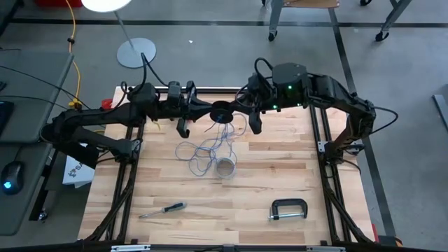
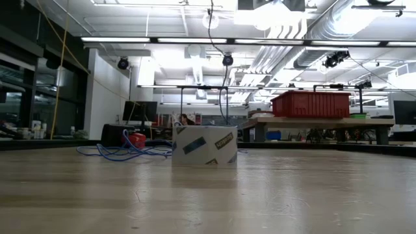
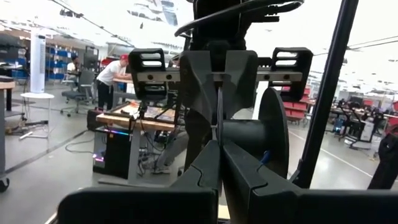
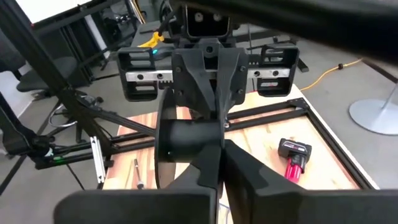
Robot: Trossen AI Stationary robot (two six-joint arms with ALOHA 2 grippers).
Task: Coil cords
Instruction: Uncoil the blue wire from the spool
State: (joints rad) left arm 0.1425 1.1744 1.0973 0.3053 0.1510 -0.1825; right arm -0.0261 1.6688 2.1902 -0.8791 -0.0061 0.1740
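Note:
A black spool (image 1: pixel 222 112) is held in the air over the table's far middle, between both grippers. My left gripper (image 1: pixel 207 112) comes at it from the table's left and my right gripper (image 1: pixel 241 110) from the right; both are shut on it. The thin blue and pale grey cords (image 1: pixel 207 150) hang from the spool into a loose tangle that lies on the table below. The blue cord also shows in the low view (image 2: pixel 123 153), lying on the table. A short piece of blue cord sits on the spool's hub (image 3: pixel 266 157). My left gripper pinches the spool's thin flange (image 3: pixel 219 134), seen edge-on, between its two fingers. The fingers lie level and come from the table's left. The spool is lifted clear, its hub (image 3: pixel 245 134) level. My right gripper pinches the spool at the end of its hub (image 4: pixel 214 142) between its two fingers, tilted somewhat downward, from the table's right, facing the left gripper. The spool is clear of the table.
A roll of tape (image 1: pixel 226 168) stands on the table just near of the tangle; it also shows in the low view (image 2: pixel 203 144). A screwdriver (image 1: pixel 164 208) and a C-clamp (image 1: pixel 288 208) lie near the front edge. A red-and-black object (image 4: pixel 294 157) lies at the far left corner.

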